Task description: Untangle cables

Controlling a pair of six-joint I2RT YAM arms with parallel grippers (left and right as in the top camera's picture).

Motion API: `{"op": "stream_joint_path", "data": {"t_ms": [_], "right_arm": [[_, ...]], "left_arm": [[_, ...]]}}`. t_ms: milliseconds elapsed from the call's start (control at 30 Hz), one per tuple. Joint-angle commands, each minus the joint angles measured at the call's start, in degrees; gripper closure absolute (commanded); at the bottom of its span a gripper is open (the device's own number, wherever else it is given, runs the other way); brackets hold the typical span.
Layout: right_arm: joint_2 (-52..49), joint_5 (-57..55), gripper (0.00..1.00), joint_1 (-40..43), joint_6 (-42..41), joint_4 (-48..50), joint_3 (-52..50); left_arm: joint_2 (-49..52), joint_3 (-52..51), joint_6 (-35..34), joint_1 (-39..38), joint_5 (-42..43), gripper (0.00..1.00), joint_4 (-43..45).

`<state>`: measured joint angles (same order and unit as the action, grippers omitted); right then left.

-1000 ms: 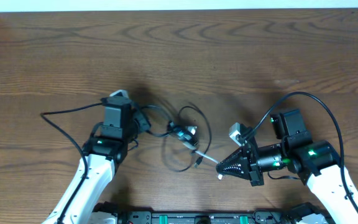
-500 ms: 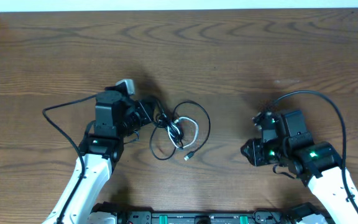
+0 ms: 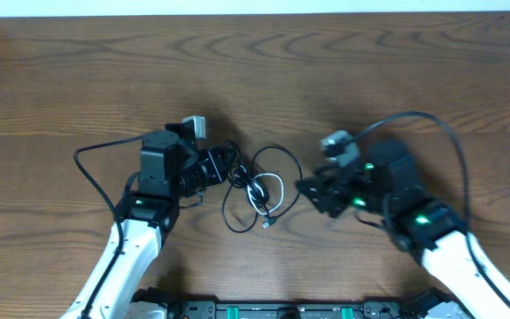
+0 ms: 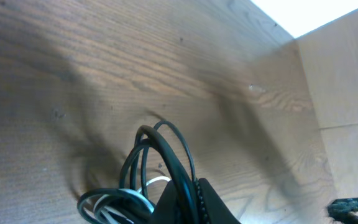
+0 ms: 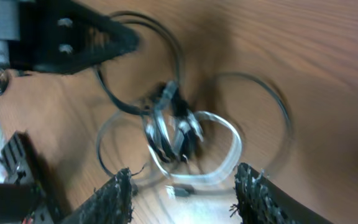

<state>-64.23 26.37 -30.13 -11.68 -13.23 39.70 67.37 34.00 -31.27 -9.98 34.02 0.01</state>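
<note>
The cables (image 3: pixel 257 188) hang in a small tangle from my left gripper, above the table's middle: thin black loops and one white loop, with a plug end (image 3: pixel 270 222) toward the front. My left gripper (image 3: pixel 222 168) is shut on a black cable at the tangle's left side; in the left wrist view that cable (image 4: pixel 166 152) runs between the fingers, with the white cable (image 4: pixel 157 182) beside it. My right gripper (image 3: pixel 305 188) stands open just right of the tangle, pointing at it. In the right wrist view the tangle (image 5: pixel 173 127) hangs ahead of the open fingers (image 5: pixel 114 199), apart from them.
Each arm's own thick black cord arcs over the wood, on the left (image 3: pixel 96 182) and on the right (image 3: pixel 436 124). The robot base rail (image 3: pixel 264 310) runs along the front edge. A pale strip (image 3: pixel 237 7) borders the table's far edge.
My right gripper let go of the white cable end, opened, and swung left toward the tangle. My left gripper shifted right with its black cable, and the tangle has drawn together.
</note>
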Motion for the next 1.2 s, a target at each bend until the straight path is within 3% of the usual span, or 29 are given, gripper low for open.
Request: {"op": "stream_joint_path", "data": {"t_ms": [0,100,333,400,500,667,767,933,1167], "right_arm": [[-8.81,-5.09,0.5,-6.99,1.53,6.88,-1.14],[-16.55,-10.36,0.52,-10.99,1.49,13.77,-1.14],[-23.96,-11.67,0.56,-15.17,0.98,23.54,-1.14],[-25.64,-14.27,0.66,-15.89,0.17,25.81,-1.14],[-27.87,-15.52,0.97,-16.2,-2.16,28.57,-1.14],[-26.53,-16.15,0.99,-14.53,-3.39,28.57,-1.11],[-21.09,-22.47,0.99,-11.65,-7.65,22.71,-1.11],[-8.41,-41.35,0.99,-4.28,-12.83,1.7,-1.11],[3.15,-42.16,0.99,4.42,-14.91,-11.13,-1.11]], "left_arm": [[-0.02,0.02,1.03,-0.13,0.94,0.92,-0.63],[-0.02,0.02,1.03,-0.13,0.94,0.92,-0.63],[-0.02,0.02,0.98,-0.13,1.33,0.92,-0.9],[-0.02,0.02,0.68,-0.13,2.56,0.92,-0.87],[-0.02,0.02,0.59,-0.13,4.42,0.92,-0.9],[-0.02,0.02,2.16,-0.07,2.49,0.92,-4.07],[-0.04,0.02,2.54,0.26,-6.73,0.92,-8.59],[-0.09,0.02,1.66,4.55,-25.75,0.93,-16.26],[-0.09,0.02,-5.27,9.44,-25.83,0.92,-17.29]]}}
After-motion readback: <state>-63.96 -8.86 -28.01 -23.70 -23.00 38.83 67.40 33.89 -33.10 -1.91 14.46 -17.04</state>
